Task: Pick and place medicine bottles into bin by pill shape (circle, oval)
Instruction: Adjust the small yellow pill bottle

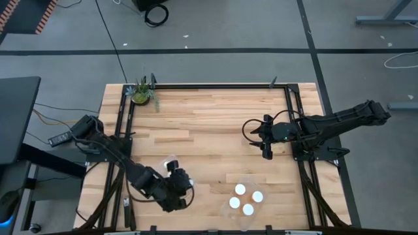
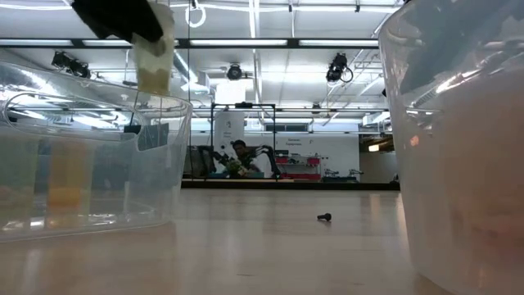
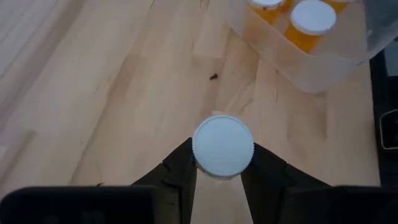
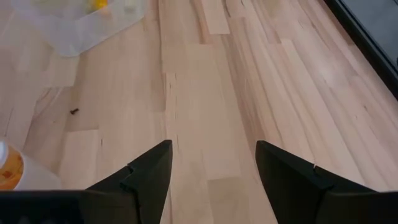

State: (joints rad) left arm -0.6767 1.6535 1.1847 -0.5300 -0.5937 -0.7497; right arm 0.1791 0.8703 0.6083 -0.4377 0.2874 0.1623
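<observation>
Left gripper (image 3: 222,171) jaws clenched on medicine bottle (image 3: 222,145) just under cap, lifted at counter's 7 o'clock. Light, slick plastic, you'd want firm squeeze. Right gripper (image 4: 213,171) jaws released, empty, 3 o'clock.

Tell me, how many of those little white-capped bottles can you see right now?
5. Four white-capped bottles stand in the clear tub near the table's front edge; one bottle is gripped by the left gripper. Others may be hidden.
</observation>
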